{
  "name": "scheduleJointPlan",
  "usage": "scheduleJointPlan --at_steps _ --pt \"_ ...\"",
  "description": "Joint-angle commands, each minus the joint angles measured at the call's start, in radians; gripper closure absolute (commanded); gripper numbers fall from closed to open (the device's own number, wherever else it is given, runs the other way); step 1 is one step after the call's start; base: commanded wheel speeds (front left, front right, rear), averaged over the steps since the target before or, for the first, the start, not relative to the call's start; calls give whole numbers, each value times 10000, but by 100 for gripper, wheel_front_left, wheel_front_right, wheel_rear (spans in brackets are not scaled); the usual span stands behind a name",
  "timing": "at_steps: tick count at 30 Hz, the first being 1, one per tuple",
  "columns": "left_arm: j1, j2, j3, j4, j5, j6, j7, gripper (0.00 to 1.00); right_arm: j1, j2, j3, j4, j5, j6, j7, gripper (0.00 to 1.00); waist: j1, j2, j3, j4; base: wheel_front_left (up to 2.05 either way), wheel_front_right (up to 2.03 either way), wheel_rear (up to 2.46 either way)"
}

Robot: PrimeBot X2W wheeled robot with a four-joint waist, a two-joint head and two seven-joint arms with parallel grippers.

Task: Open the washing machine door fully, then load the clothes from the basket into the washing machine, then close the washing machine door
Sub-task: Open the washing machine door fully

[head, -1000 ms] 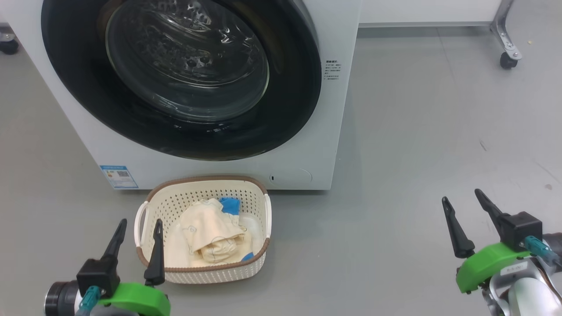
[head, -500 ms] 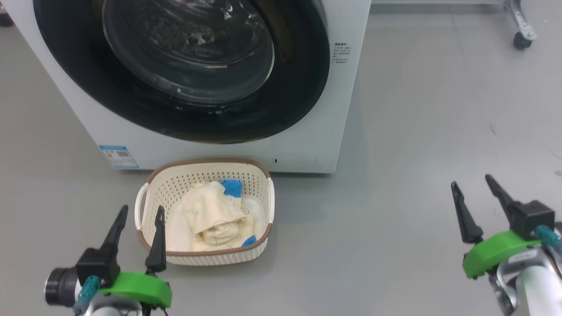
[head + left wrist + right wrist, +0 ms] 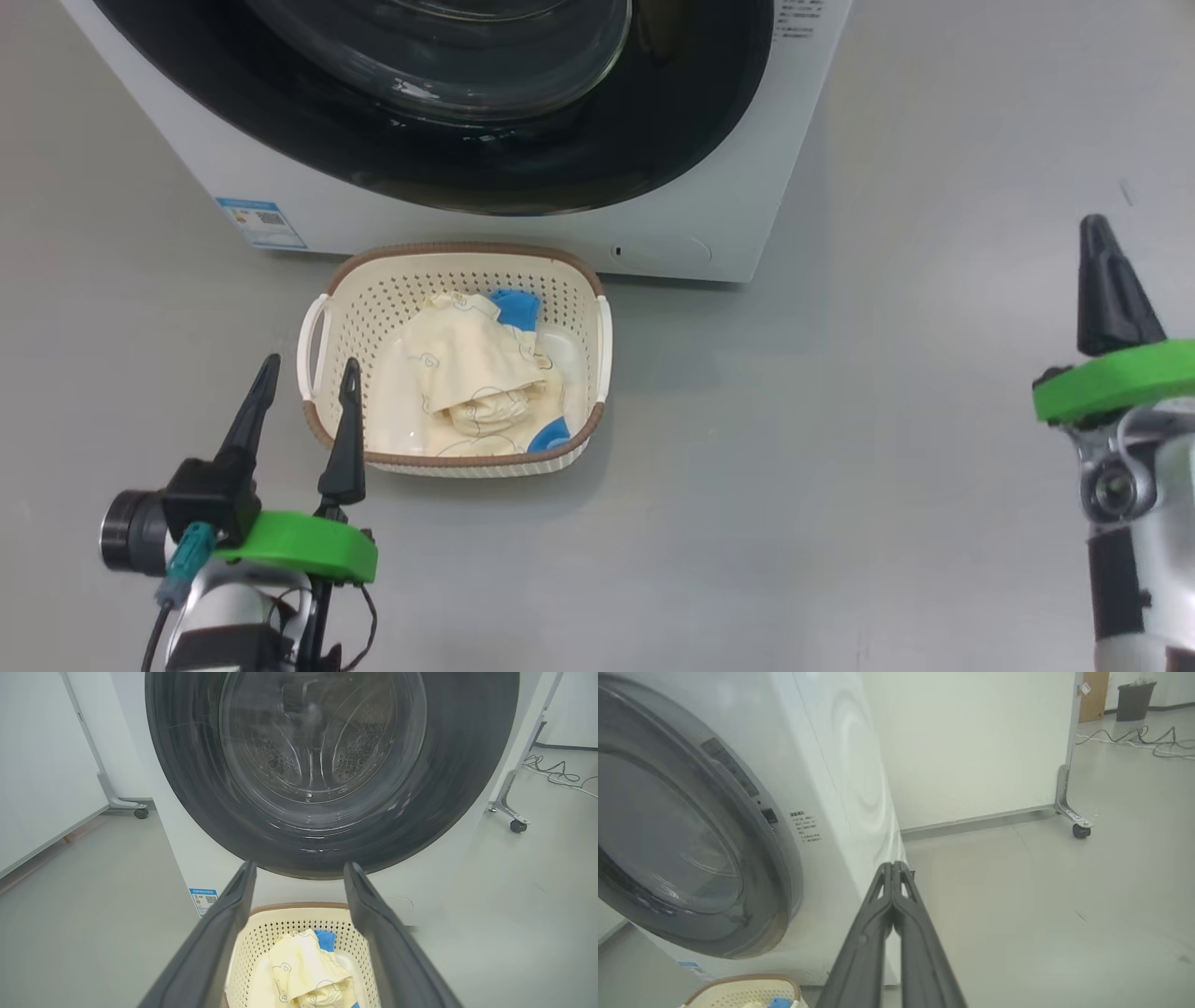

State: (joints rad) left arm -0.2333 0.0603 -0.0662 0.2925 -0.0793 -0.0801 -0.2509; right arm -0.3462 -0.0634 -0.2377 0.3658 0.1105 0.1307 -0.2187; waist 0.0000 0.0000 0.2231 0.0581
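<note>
Washing machine door sits shut, flush on the washing machine at the far side, with the basket of clothes just in front. Your right gripper, fingers pressed together and empty, hangs well right of the door. Your left gripper is spread beside the basket. Hook the closed tips behind the door's right rim, I'd judge, then swing it wide, clear of the basket.
</note>
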Motion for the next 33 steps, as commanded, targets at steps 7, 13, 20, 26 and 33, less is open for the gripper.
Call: scheduleJointPlan --at_steps 7,13,20,26,33 --pt "-696 64 297 -342 60 -57 -109 0 -2053 16 105 353 6141 0 2039 100 0 0 571 301 0 0 0" --pt "-916 9 199 -328 27 -77 -109 0 -3337 -160 -352 871 9485 0 4183 100 0 0 866 500 0 0 0" --pt "-1120 -31 15 -253 84 -123 -109 0 -4764 -558 -619 1757 11513 0 6656 100 0 0 1064 881 0 0 0" --pt "-1188 -47 -64 -222 128 -141 -109 0 -5809 -852 -621 2659 11881 0 7786 100 0 0 1187 1124 0 0 0" --pt "-1299 -61 -211 -185 133 -183 -109 0 -6891 -1062 -359 3350 11471 0 8029 100 0 0 1361 1463 0 0 0"
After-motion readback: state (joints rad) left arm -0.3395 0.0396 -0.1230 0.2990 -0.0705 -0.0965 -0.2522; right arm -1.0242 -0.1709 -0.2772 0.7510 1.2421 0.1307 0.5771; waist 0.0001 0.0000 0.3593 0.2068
